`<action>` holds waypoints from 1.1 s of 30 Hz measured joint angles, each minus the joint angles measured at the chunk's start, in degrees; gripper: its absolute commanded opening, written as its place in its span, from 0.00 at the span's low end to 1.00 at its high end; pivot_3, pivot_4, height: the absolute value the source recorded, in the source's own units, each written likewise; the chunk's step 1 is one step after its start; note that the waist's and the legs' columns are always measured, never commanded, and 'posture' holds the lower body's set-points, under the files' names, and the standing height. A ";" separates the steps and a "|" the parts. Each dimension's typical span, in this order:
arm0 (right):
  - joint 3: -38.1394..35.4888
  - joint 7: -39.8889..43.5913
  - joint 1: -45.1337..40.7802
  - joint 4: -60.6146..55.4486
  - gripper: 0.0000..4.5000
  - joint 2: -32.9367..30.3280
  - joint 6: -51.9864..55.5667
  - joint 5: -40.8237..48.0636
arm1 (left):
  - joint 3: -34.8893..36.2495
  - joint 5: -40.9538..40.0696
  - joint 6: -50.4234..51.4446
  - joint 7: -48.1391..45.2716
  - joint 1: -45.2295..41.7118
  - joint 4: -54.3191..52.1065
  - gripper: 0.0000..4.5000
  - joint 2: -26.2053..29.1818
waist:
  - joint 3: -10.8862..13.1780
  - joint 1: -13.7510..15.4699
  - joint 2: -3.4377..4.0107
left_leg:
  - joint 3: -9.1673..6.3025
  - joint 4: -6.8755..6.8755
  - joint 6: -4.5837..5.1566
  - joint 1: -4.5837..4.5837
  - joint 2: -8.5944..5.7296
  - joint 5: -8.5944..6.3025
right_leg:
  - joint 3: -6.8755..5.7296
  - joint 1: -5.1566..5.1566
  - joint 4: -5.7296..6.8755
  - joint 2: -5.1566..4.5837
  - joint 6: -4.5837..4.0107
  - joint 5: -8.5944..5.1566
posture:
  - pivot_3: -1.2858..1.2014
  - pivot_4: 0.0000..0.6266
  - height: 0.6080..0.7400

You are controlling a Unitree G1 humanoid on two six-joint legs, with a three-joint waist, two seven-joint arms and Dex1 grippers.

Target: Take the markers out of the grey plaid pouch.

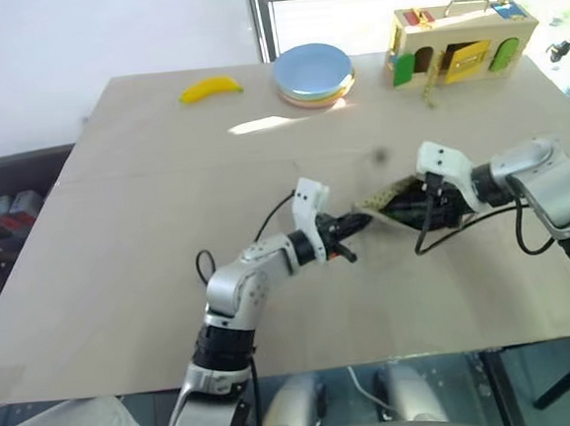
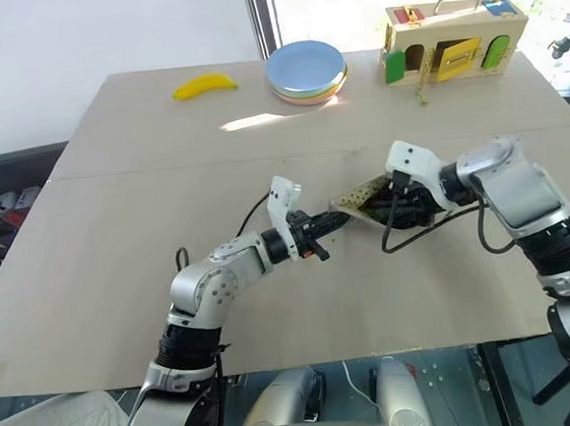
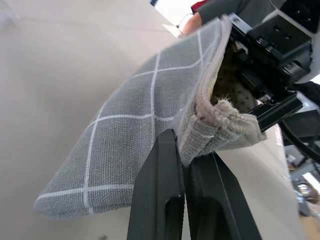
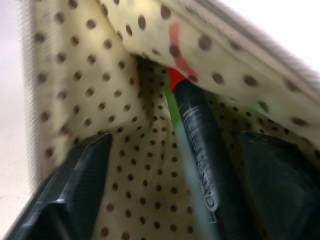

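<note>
The grey plaid pouch [image 1: 376, 202] hangs just above the middle of the table between my two grippers. My left gripper [image 3: 182, 145] is shut on the hem at one end of the pouch [image 3: 150, 125], next to its open mouth. My right gripper [image 4: 175, 139] reaches into the mouth from the other side, fingers [image 4: 80, 180] spread open against the dotted cream lining. Between them lie the markers: a black marker with a red end [image 4: 197, 140] and, beside it, a pale green one [image 4: 186, 170]. Neither finger touches them.
A yellow banana [image 1: 210, 89], a stack of round plates [image 1: 312, 73] and a wooden toy box [image 1: 459, 43] stand along the far edge of the table [image 1: 123, 285]. Black cables loop from both wrists beside the pouch.
</note>
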 measured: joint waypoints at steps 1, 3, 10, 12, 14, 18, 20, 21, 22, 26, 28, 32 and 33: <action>0.31 0.00 0.00 0.03 0.88 0.00 -0.23 -0.27 | 0.01 -0.12 0.35 0.14 0.00 -0.01 0.00 -0.01 | 0.00 0.00 0.00 | 0.00 0.00 0.00 0.00 0.00 0.00 | 0.00 0.00 0.00 0.00 0.00 0.00 | 0.52 0.24 1.00; 0.85 0.05 0.00 0.41 0.88 0.00 -1.12 -0.78 | 0.03 -0.43 0.78 0.44 0.00 -0.01 0.00 -0.07 | 0.00 -0.02 0.00 | 0.01 0.00 0.00 0.00 0.00 0.00 | 0.01 0.00 0.00 0.00 0.00 0.00 | 0.52 0.24 1.00; 1.75 -0.10 0.00 2.39 0.88 0.35 -3.69 -1.62 | 0.36 -0.62 1.59 1.06 -0.08 0.13 0.00 -0.76 | 0.00 -0.02 0.00 | 0.01 0.01 0.00 0.00 0.00 0.00 | 0.01 0.00 0.00 0.00 0.00 0.00 | 0.52 0.24 1.00; 1.69 -1.68 -0.14 4.20 0.88 1.76 -4.43 -2.22 | 0.73 -0.67 1.61 1.45 -0.15 0.31 0.00 -1.12 | -0.01 -0.06 -0.01 | 0.01 0.02 0.00 0.02 0.00 0.00 | 0.01 0.02 0.01 0.00 0.00 0.00 | 0.52 0.24 1.00; 1.66 -3.83 -0.35 7.01 0.88 3.76 -5.35 -3.02 | 1.20 -0.68 1.66 1.89 -0.35 0.51 0.00 -1.62 | -0.01 -0.19 -0.01 | 0.03 0.02 -0.01 0.03 0.00 0.00 | 0.03 0.02 0.02 0.01 0.00 0.00 | 0.52 0.24 1.00; 3.24 -2.69 -0.95 9.69 0.88 3.25 -9.75 -5.50 | 1.23 -0.70 2.03 2.00 -0.85 1.51 0.00 -2.22 | -0.01 -0.13 -0.01 | 0.02 0.03 -0.01 0.03 0.00 0.00 | 0.00 0.02 0.01 0.00 0.00 0.00 | 0.52 0.24 1.00; 4.12 -1.69 -0.97 9.99 0.88 2.79 -11.64 -6.77 | 1.23 -0.75 2.50 1.99 -1.17 2.12 0.00 -2.30 | -0.01 -0.15 -0.01 | 0.02 0.03 -0.01 0.03 0.00 0.00 | 0.00 0.02 0.01 0.01 0.00 0.00 | 0.52 0.24 1.00; 4.25 -1.37 -0.97 10.03 0.88 2.72 -12.05 -7.14 | 1.23 -0.80 2.57 1.98 -1.27 2.33 0.00 -2.34 | -0.01 -0.15 -0.01 | 0.01 0.03 -0.01 0.03 0.00 0.00 | 0.00 0.03 0.02 0.01 0.00 0.00 | 0.52 0.24 1.00; 4.58 -0.96 -1.08 10.24 0.88 2.69 -12.82 -7.74 | 1.24 -0.97 2.68 1.97 -1.36 2.62 0.00 -2.34 | -0.01 -0.16 -0.01 | 0.01 0.03 -0.01 0.04 0.00 0.00 | 0.00 0.03 0.02 0.01 0.00 0.00 | 0.52 0.24 1.00; 5.32 0.07 -1.39 12.10 0.53 2.70 -15.24 -9.85 | 1.84 -1.08 2.75 1.97 -1.44 2.71 0.00 -2.24 | -0.01 -0.14 -0.01 | 0.01 0.04 -0.01 0.04 0.00 0.00 | 0.00 0.05 0.01 0.01 0.00 0.00 | 0.52 0.24 1.00; 5.71 0.18 -1.54 12.77 0.33 2.69 -16.59 -10.91 | 2.24 -1.09 2.74 1.99 -1.57 2.71 0.00 -2.24 | -0.01 -0.17 -0.01 | 0.01 0.04 -0.01 0.04 0.00 0.00 | 0.00 0.05 0.01 0.01 0.00 0.00 | 0.52 0.24 1.00; 6.11 0.66 -1.78 13.57 0.22 2.69 -19.33 -12.26 | 2.61 -1.09 2.74 2.03 -1.93 2.71 0.00 -2.19 | -0.02 -0.18 -0.02 | 0.00 0.04 -0.01 0.06 0.00 0.00 | -0.01 0.07 0.01 0.01 0.00 0.00 | 0.52 0.24 1.00; 6.11 0.68 -1.78 13.55 0.22 2.69 -19.43 -12.33 | 2.61 -1.09 2.74 2.02 -1.94 2.71 0.00 -2.19 | -0.02 -0.18 -0.02 | 0.00 0.04 -0.01 0.07 0.00 0.01 | -0.01 0.08 0.01 0.01 0.00 0.00 | 0.52 0.24 1.00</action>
